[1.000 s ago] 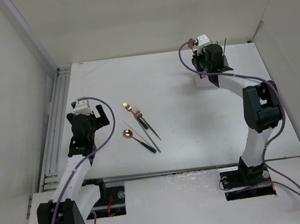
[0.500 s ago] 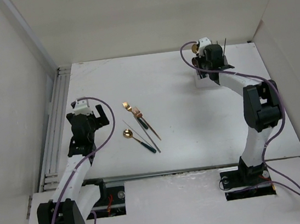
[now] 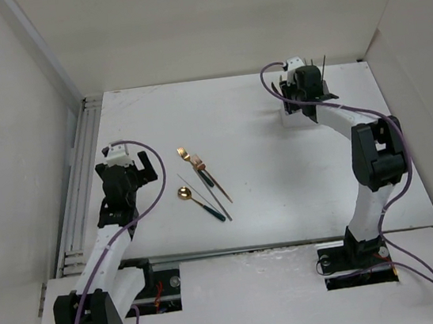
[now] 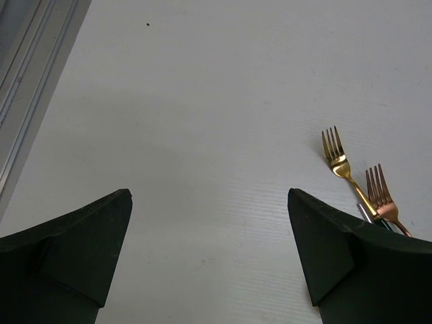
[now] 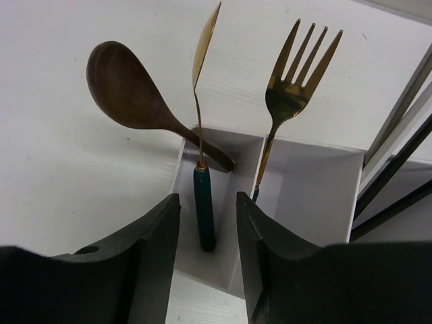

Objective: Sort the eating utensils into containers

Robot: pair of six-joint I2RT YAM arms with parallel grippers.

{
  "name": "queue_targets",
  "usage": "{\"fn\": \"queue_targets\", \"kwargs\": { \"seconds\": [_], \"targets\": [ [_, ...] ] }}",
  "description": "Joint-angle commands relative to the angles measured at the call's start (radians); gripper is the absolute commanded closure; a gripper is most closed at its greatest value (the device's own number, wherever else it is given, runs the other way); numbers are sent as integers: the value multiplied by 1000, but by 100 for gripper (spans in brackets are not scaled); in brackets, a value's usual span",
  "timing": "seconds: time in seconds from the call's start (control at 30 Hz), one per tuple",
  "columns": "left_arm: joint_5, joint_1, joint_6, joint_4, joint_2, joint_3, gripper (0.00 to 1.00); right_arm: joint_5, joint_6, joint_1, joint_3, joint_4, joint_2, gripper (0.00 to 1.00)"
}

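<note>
Right gripper: fingers parted, standing either side of a gold spoon, with a gap on both sides, so nothing is gripped. The spoon stands handle-down in the left compartment of the white bin and shares it with a wooden spoon. A gold fork stands in the next compartment, and dark chopsticks lean at the bin's right side. The bin sits near the far right corner of the table.

Left gripper: jaws wide apart and empty, hovering over bare table near the left edge. Two forks lie just to its right.

Left on the table, around the middle toward the left: the two forks, one gold spoon and thin dark sticks, bunched and partly crossing.

Step, as judged: the spoon drop-off looks done, with the sort roughly half through.

Next move: lift the right gripper straight up so the fingers don't snag the spoon or tip the bin. Then go for the pile. The left arm is closer to it, and the nearest fork looks like the easiest pick. The thin, flat handles will need a low, centred pinch.
</note>
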Motion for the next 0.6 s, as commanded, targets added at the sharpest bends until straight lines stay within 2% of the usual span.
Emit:
{"fn": "queue_targets", "kwargs": {
  "seconds": [0.0,0.13,0.17,0.27,0.33,0.4,0.47,0.57],
  "targets": [
    [-1,4,-3,42,-35,26,0,-9,-14,-4,25,9,-98,55],
    [-1,4,-3,33,-35,26,0,11,-100,76,-13,-13,-215,53],
    [-1,4,-3,33,-35,26,0,20,-112,141,-13,-28,-235,49],
    [-1,4,-31,33,-44,17,0,-32,-113,282,-13,-150,-250,46],
    [-1,4,-45,33,-44,17,0,-43,-76,352,23,-233,-198,46],
    [-1,4,-45,33,-53,17,0,-57,-36,446,69,-338,-149,53],
    [-1,4,-45,33,-53,17,0,-66,2,535,83,-366,-89,53],
    [-1,4,-45,33,-62,7,0,-89,31,599,83,-357,-30,54]
  ]
}}
